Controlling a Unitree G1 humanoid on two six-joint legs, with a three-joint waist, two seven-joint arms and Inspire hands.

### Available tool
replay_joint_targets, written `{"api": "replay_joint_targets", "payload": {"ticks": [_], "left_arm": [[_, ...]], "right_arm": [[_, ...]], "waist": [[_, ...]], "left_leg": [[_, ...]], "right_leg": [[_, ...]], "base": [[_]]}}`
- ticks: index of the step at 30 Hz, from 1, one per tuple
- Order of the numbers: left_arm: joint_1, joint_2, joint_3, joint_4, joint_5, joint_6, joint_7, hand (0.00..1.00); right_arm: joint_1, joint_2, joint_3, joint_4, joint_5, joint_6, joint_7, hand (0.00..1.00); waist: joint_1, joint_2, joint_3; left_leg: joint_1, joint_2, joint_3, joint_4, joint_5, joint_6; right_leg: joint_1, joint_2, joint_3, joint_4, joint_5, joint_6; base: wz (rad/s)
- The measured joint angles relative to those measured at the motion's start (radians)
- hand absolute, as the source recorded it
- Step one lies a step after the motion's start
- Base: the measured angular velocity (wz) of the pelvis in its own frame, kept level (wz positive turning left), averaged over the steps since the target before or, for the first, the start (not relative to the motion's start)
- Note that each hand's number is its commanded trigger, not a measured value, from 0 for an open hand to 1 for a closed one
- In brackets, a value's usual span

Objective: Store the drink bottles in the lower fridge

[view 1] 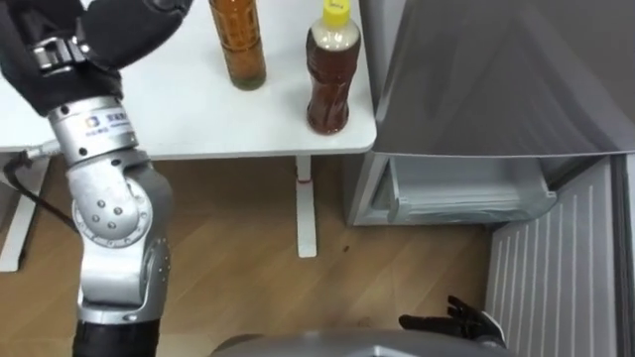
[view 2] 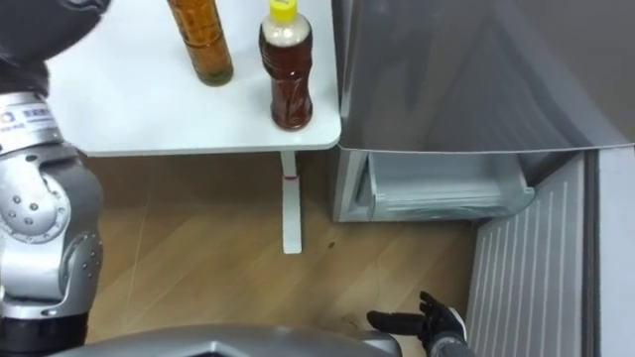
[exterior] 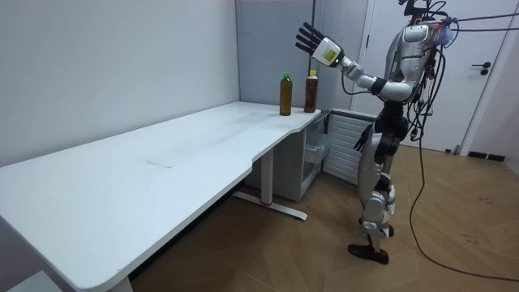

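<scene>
Drinks: tall bottle (view 1: pixel 238 45), top cut off from your view, and yellow-capped bottle (view 1: pixel 328 79), upright on worktop (view 1: pixel 179 109) corner. Left hand (exterior: pixel 310 38): raised, fingers spread wide, empty. Right hand (view 1: pixel 458 319): low, fingers loosely straight, empty.

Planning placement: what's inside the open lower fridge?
A pale drawer sits at the front of the lower fridge, no bottles visible in it. The rest is covered by the upper fridge.

Left bottle (view 1: pixel 238 45) beside right bottle (view 1: pixel 328 84), both on table (view 1: pixel 189 124) corner; fridge (view 1: pixel 496 79) just right of table.
</scene>
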Motion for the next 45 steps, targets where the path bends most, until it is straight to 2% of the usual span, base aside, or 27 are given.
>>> {"api": "replay_joint_targets", "payload": {"ticks": [2,4,8,13,17,21,32,35,45], "left_arm": [[-0.026,-0.001,-0.016,0.000,0.000,0.018,-0.048,0.00],[-0.047,-0.002,-0.025,-0.001,0.000,0.039,-0.097,0.00],[-0.052,-0.015,-0.033,-0.001,0.000,0.062,-0.159,0.00],[-0.051,-0.017,-0.033,-0.001,0.000,0.086,-0.207,0.00],[-0.051,-0.016,-0.032,-0.001,0.000,0.091,-0.226,0.00],[-0.051,-0.016,-0.030,-0.001,0.000,0.102,-0.258,0.00],[-0.028,-0.010,-0.034,0.001,-0.001,0.111,-0.319,0.00],[-0.019,-0.008,-0.035,0.001,-0.001,0.129,-0.324,0.00],[-0.019,-0.010,-0.034,0.001,-0.001,0.129,-0.347,0.00]], "right_arm": [[-0.010,0.001,0.000,0.014,0.000,0.001,0.001,0.00],[-0.014,0.000,0.000,0.022,0.002,0.001,0.001,0.00],[-0.014,-0.001,0.000,0.029,0.000,0.002,0.000,0.00],[-0.013,-0.001,-0.002,0.031,0.000,0.003,0.000,0.00],[-0.022,-0.001,-0.002,0.046,0.000,0.005,0.000,0.00],[-0.027,-0.003,-0.003,0.058,0.000,0.020,-0.001,0.00],[-0.031,-0.005,-0.001,0.061,0.001,0.020,0.000,0.00],[-0.031,-0.005,-0.001,0.060,0.001,0.020,0.000,0.00],[-0.033,-0.005,-0.002,0.061,0.000,0.020,0.000,0.00]], "waist": [[-0.003,0.001,-0.0014],[-0.015,0.006,-0.0063],[-0.017,0.016,-0.0123],[-0.018,0.019,-0.0111],[-0.017,0.019,-0.0109],[-0.016,0.020,-0.0103],[-0.016,0.022,-0.0035],[-0.017,0.019,-0.0001],[-0.017,0.019,-0.0006]], "left_leg": [[0.001,0.000,0.002,-0.001,0.000,0.000],[0.002,0.001,0.003,-0.001,0.000,0.000],[0.012,0.003,0.014,-0.003,0.000,0.000],[0.019,0.004,0.017,-0.008,0.000,0.000],[0.025,0.004,0.017,-0.015,0.000,0.000],[0.025,0.005,0.017,-0.015,0.000,0.000],[0.027,0.005,0.025,-0.023,0.000,0.000],[0.027,0.005,0.026,-0.022,0.000,0.000],[0.025,0.006,0.026,-0.025,0.000,0.000]], "right_leg": [[0.000,0.000,0.005,0.000,0.000,0.000],[0.000,0.001,0.013,0.000,0.000,0.000],[0.004,0.001,0.023,0.003,0.000,0.000],[0.003,0.002,0.026,0.007,0.000,0.000],[0.006,0.002,0.028,0.010,0.000,-0.001],[0.005,0.003,0.028,0.010,0.001,-0.001],[0.007,0.003,0.035,0.009,0.001,-0.001],[0.006,0.003,0.038,0.009,0.001,-0.001],[0.004,0.004,0.038,0.009,0.001,-0.001]], "base": [[-0.03],[0.00],[-0.08],[-0.02],[0.00],[0.00],[-0.01],[-0.01],[0.00]]}}
